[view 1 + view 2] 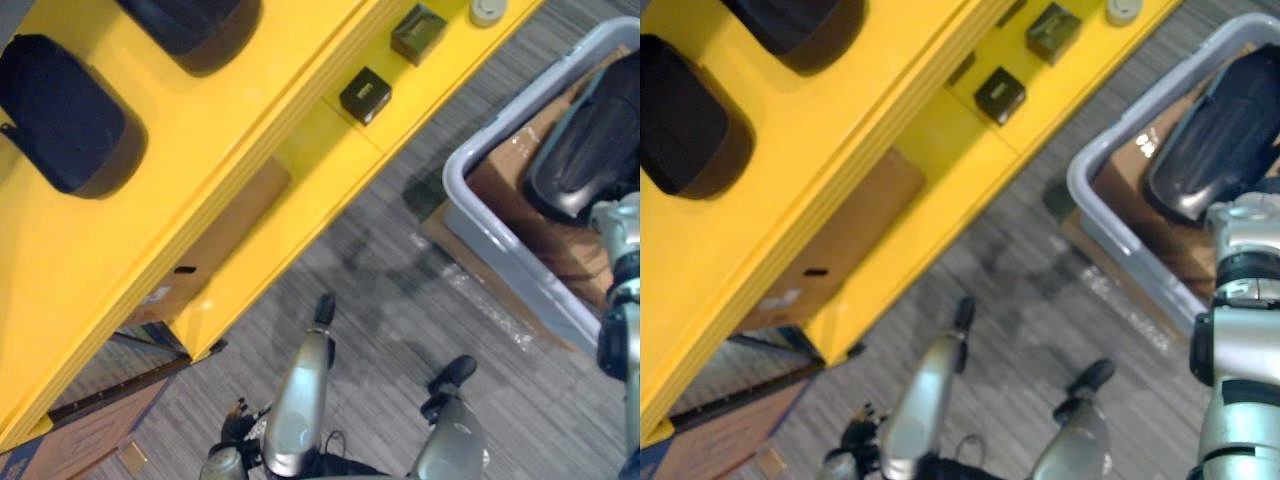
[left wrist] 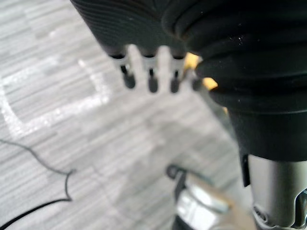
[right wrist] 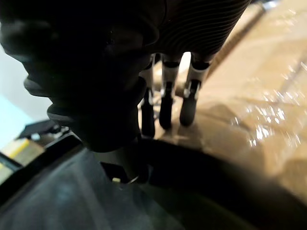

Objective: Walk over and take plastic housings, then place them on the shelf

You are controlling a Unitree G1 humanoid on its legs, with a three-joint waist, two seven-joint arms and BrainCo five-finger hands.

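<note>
Housing (image 1: 585, 140) lay in the bin (image 1: 505, 265) at three o'clock; my right hand (image 3: 165, 100) hovered released just beside it, left hand (image 2: 149, 76) released too. I judged a hook under its rim safest.

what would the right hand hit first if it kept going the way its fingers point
Likely the dark housing: its edge lies just past the straight fingers of the right hand, with the box beside it. Depth is unclear, so it could touch the box first.
</note>
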